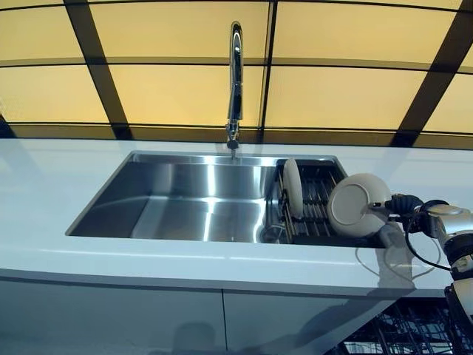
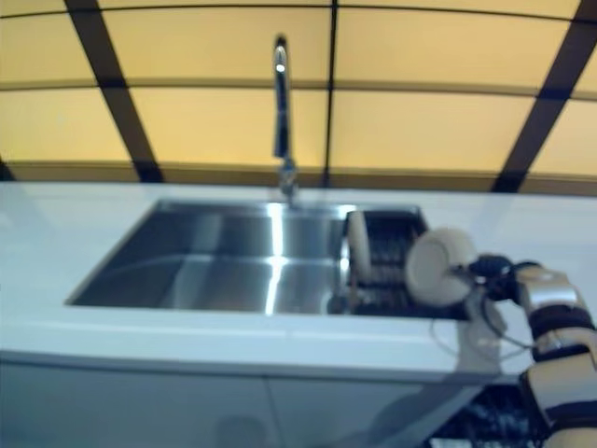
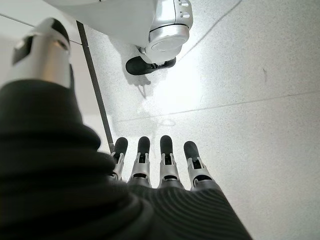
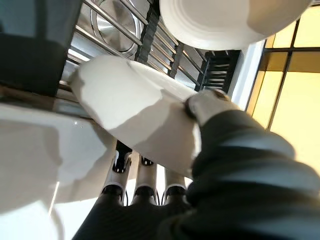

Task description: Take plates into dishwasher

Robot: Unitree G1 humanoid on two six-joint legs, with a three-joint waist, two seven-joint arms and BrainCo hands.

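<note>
Right wrist view has the right hand pinching a white plate, thumb on top, fingers underneath; it's still resting in the sink rack, beside a second plate standing in it. Left hand hangs relaxed, fingers straight, holding nothing.

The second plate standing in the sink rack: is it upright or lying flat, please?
Upright: the second plate in the rack stands on edge between the wires of the dish rack, while the right hand grips the held plate beside it.

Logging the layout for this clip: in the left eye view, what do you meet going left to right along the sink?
Sink basin → faucet → plate standing in the rack → plate held → right robot hand.
</note>
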